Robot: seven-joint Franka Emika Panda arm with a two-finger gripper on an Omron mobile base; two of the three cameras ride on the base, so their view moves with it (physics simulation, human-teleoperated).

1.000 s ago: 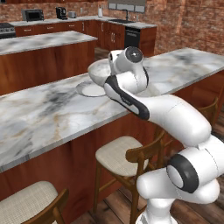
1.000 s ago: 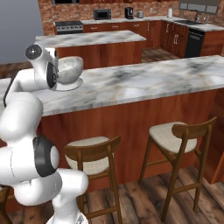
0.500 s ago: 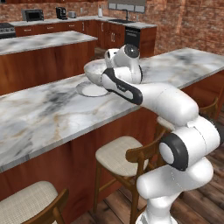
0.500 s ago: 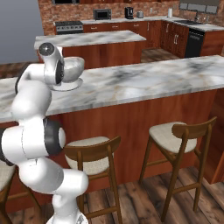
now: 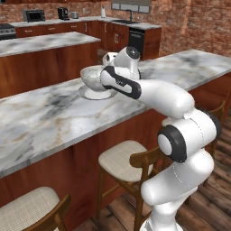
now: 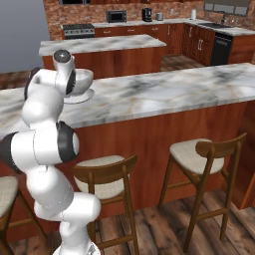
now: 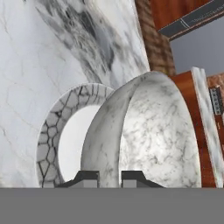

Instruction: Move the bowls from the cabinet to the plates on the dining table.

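Observation:
A pale grey-white marbled bowl [image 5: 92, 76] hangs right over a stone-rimmed white plate [image 5: 94, 94] on the marble dining table [image 5: 40, 122]. My gripper [image 5: 107, 72] is shut on the bowl's near rim. In the hand view the fingertips [image 7: 87, 177] pinch the bowl [image 7: 153, 140] wall, with the plate [image 7: 48, 131] just behind it. I cannot tell whether the bowl touches the plate. From the right, the bowl [image 6: 82, 79] and plate [image 6: 79, 97] peek out behind my arm. Wooden cabinets are in view.
Wooden stools [image 5: 128, 162] [image 6: 209, 154] stand along the table's near side. A second marble island [image 6: 99, 45] lies beyond it. The back counter holds a microwave [image 6: 117, 16] and a coffee machine [image 6: 146, 13], next to a black dishwasher [image 6: 221, 48].
My arm has swung its upper links round while the hand stayed by the plate. The bowl has sunk slightly toward the plate, still gripped.

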